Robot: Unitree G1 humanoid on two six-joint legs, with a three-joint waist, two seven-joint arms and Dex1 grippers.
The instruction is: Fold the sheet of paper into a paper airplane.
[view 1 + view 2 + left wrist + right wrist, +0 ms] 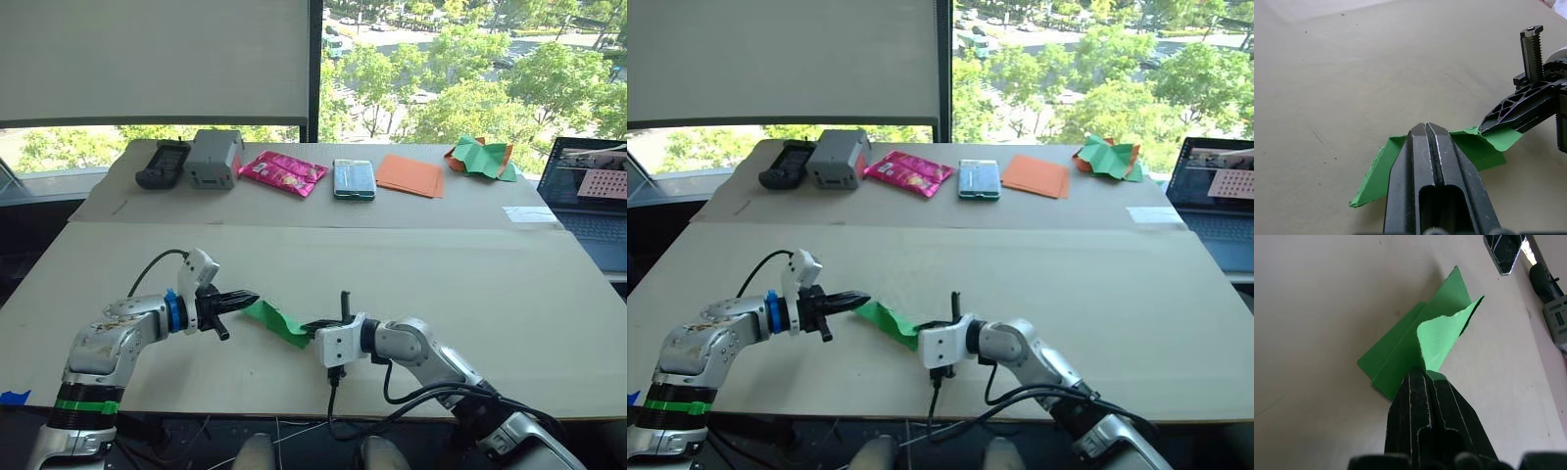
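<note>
Sheet of paper [277, 323], already folded narrow, is on the near table [509, 294], held by the right claw only: left claw [242, 298] shut and empty, clear of its 10 o'clock end, right claw [315, 326] closed on the 4 o'clock end. You appear mid-fold; next, press the crease flat

Bare table [470, 294] around both pincers, clutter (far edge) well apart

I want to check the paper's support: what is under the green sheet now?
The sheet of paper is pinched at one end by the right tool only, with bare table beneath. Its underside touches the table.
</note>
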